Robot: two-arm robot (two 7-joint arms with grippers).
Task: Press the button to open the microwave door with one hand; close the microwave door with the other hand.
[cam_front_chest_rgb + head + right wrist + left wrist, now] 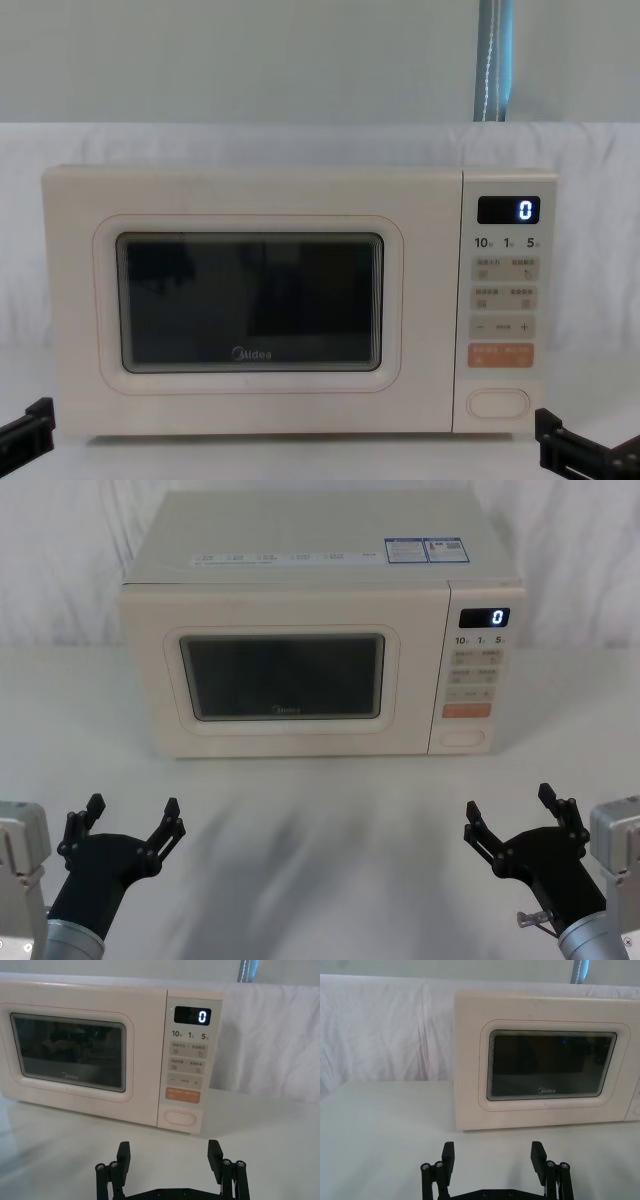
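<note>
- Right gripper: jaws spread wide, empty; the button sits ahead, between them. Advance one fingertip squarely onto it.
- Left gripper: jaws wide, empty, facing the shut microwave door; keep clear.

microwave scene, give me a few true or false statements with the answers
1. The microwave door is shut. True.
2. The display reads 5. False: it reads 0.
3. The right gripper is pressing the button. False: it is open, short of the microwave, touching nothing.
4. The left gripper is open and holds nothing. True.
5. The button sits above the orange key. False: it sits below it, lowest on the panel.
</note>
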